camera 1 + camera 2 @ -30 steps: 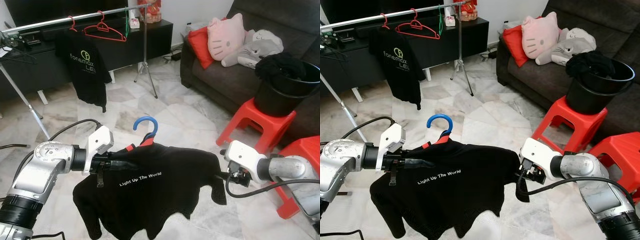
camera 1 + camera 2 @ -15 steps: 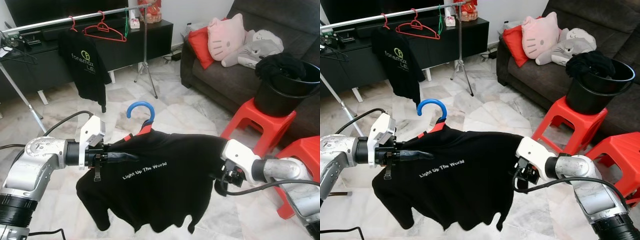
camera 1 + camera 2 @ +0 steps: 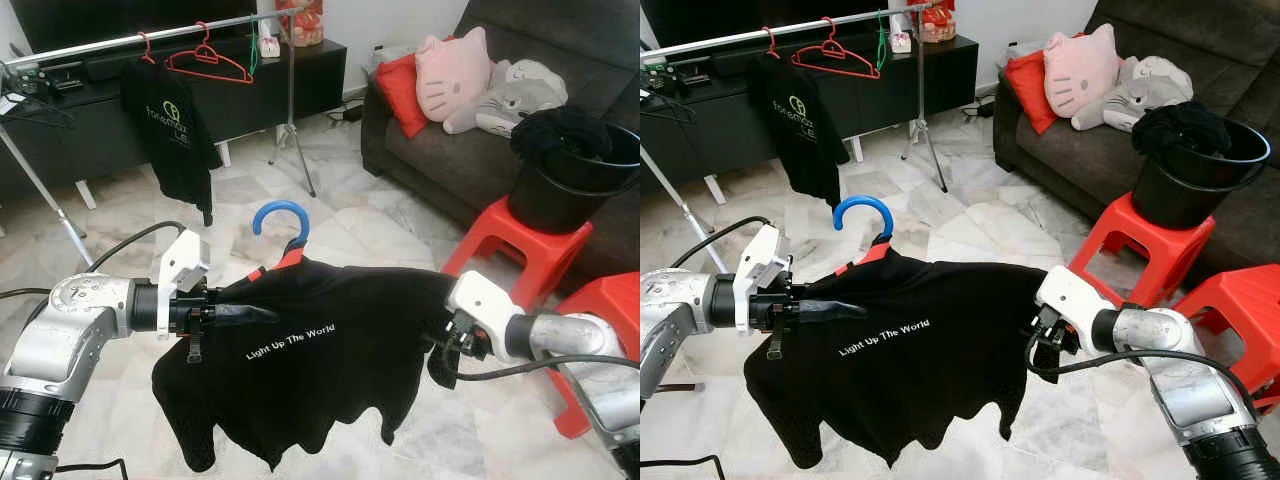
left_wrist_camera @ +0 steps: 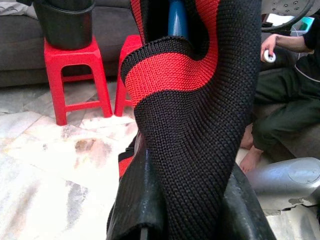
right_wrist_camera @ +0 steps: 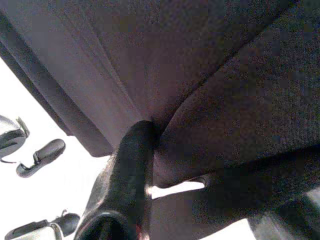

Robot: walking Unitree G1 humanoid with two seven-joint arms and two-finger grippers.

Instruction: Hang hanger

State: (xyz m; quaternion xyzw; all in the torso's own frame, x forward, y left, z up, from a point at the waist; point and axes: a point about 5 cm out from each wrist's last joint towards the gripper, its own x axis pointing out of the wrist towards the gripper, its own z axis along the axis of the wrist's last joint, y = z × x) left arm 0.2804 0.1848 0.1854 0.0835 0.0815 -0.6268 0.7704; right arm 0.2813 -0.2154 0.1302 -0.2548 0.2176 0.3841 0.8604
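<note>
**A:** Where is the hanger right now?

**B:** Held up in the near middle of the room, between the two arms. The black T-shirt [image 3: 310, 370] is draped over it, and the hanger's blue hook [image 3: 282, 222] sticks up out of the collar. The left gripper [image 3: 245, 312] is clamped together on the collar end of the shirt, with the black and red knit pinched between its fingers [image 4: 145, 200]. The right gripper [image 3: 440, 345] is clamped on the shirt's far-right shoulder fabric.

**A:** Which way does it point?

**B:** Its long axis runs roughly level, left to right, from one gripper to the other. The hook stands upright and curls over towards the left. The clothes rail [image 3: 120, 42] is far off on the left, well apart from the hook, with a red hanger [image 3: 208, 62] and another dark shirt [image 3: 172, 130] already on it.

**A:** What could go wrong from here?

**B:** My guess is that both grips are mostly on cloth, not the hanger frame, so the hanger could swivel inside the shirt and leave the hook at the wrong angle for the rail. If the arms pull apart unevenly, a shoulder could slide off and the shirt drop to the floor. The hanging hem could also snag, and the hook might knock the red hanger when it reaches the rail.
</note>
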